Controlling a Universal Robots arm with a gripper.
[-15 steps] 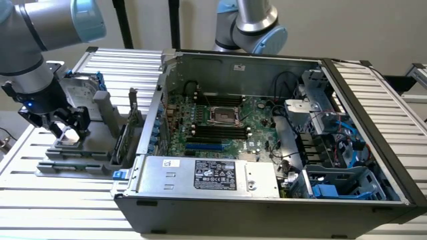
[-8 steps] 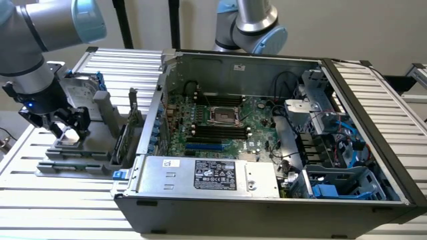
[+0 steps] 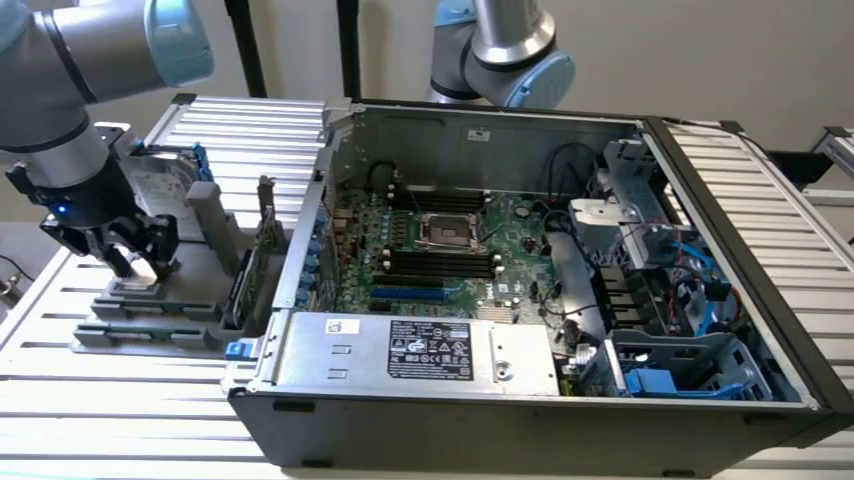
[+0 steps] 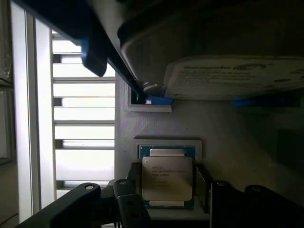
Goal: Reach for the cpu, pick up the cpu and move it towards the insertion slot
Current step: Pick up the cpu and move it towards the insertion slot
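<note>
Print on the cpu [image 4: 167,176] is unreadable (perhaps blurred); the hard drive [image 4: 228,76] is cut off.

We see a dark grey metal computer case [image 3: 534,425] lying open on a white slatted metal table [image 3: 120,410]. Inside it, 1 silver power supply box with a black label [image 3: 420,352] sits near long black memory slots [image 3: 434,262]. On the exterior view's left, a grey plastic fixture [image 3: 147,330] carries 1 silver hard drive with blue rails [image 4: 228,78].
</note>
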